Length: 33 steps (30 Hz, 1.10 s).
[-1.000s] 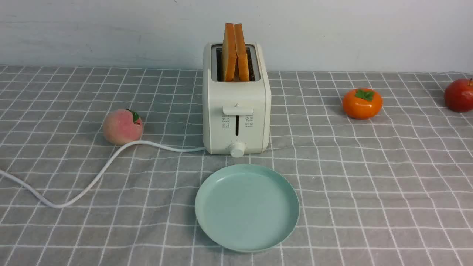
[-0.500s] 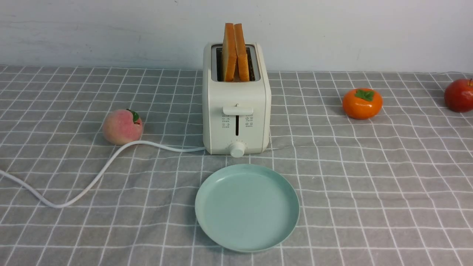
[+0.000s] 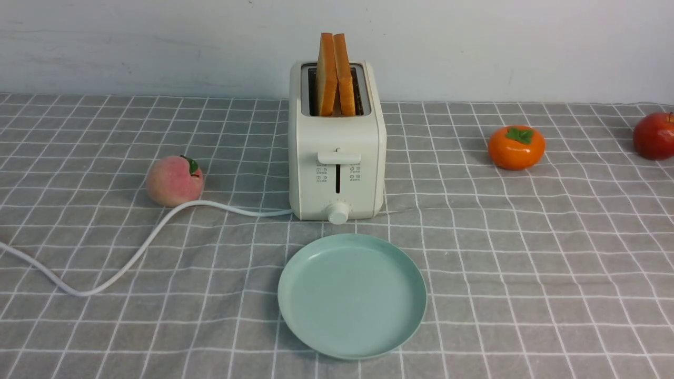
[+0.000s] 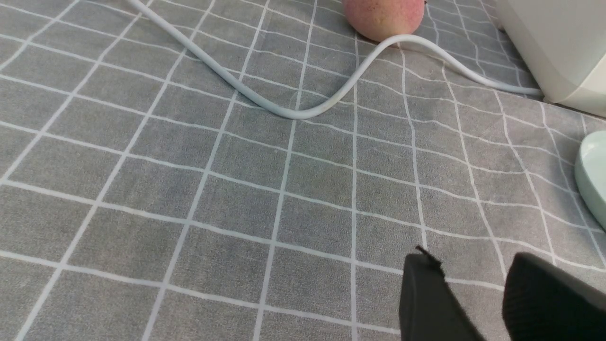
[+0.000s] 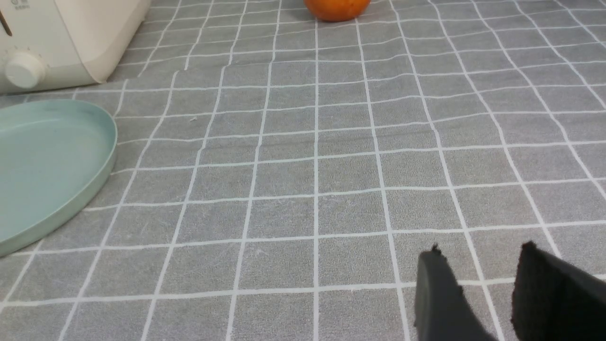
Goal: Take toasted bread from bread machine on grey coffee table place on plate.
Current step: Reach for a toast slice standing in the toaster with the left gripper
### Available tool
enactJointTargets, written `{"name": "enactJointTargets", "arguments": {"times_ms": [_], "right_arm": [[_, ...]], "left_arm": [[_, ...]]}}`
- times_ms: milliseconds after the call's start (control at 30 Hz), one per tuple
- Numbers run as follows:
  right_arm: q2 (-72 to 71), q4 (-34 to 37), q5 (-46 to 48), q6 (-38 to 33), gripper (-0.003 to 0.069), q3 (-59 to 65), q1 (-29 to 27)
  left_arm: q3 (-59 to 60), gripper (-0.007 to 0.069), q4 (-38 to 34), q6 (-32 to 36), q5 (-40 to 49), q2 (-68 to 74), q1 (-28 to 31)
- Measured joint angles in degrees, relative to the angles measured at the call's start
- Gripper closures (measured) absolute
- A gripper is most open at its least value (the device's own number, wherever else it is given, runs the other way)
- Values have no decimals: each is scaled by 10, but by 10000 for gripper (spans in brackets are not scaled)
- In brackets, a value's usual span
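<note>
Front view: bread machine point(image 3: 337, 158) sits upper centre of frame on the grey coffee table point(image 3: 526, 252), lever point(image 3: 338, 156) and knob point(image 3: 337, 212) facing camera. Toasted bread point(image 3: 326, 73): 2 slices standing on edge in the slots, tops sticking out above the housing, leaning together at the top. Neither slice is out yet.

Plate point(image 3: 352, 296) is lower centre, just in front of the machine, not touching it, nothing on it.

White cord point(image 3: 137, 250) runs from the machine's base to the left edge of frame, passing just in front of a peach point(image 3: 174, 180) at mid left. Orange fruit point(image 3: 516, 147) is upper right; red apple point(image 3: 654, 136) is cut by the right edge.

No arms in the front view.

Left wrist view: left gripper point(image 4: 473, 265) over bare cloth, 2 black fingers apart, nothing between them. Cord, peach, a corner of the machine and a sliver of plate rim are in shot.

Right wrist view: right gripper point(image 5: 480, 255) likewise over bare cloth, jaws parted, holding nothing. Plate, machine knob and orange fruit are visible.
</note>
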Motion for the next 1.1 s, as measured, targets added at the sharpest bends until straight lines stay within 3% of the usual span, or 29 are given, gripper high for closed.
{"name": "enactJointTargets", "arguments": {"times_ms": [900,967,1100], "right_arm": [[0,2,0,2,419,0,0],[0,29,-9,3,419,0,0],[0,146,-65,29,419,5,0]], "left_arm": [[0,386,30,8,-19,0,0],[0,386,-11,-10,-64,0,0],[0,386,-85,-53,-224,0,0]]}}
